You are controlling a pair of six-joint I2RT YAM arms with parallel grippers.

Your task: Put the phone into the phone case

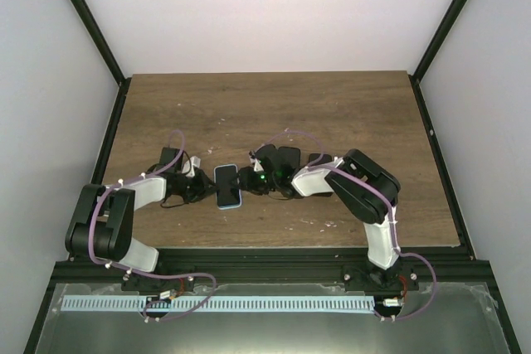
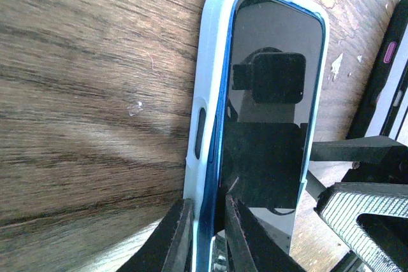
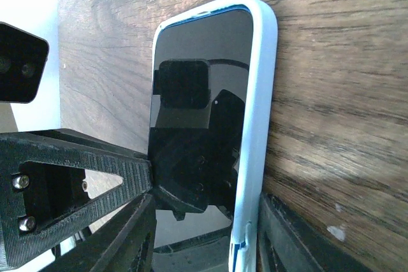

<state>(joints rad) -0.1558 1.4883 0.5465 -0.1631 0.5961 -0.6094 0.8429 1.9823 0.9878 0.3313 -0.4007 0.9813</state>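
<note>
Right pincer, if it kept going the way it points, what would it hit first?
The phone and its pale case, which lie right between the fingers of the right pincer; past them, likely just the wooden table.

Under me is a brown wood-grain table (image 1: 332,113). Flat on it, between my left claw (image 2: 207,234) and right claw (image 3: 207,237), lies the phone (image 2: 274,93) in its pale blue case (image 2: 213,62). Just past the right claw lies a black slab (image 2: 381,90) with a pink side button.
</note>
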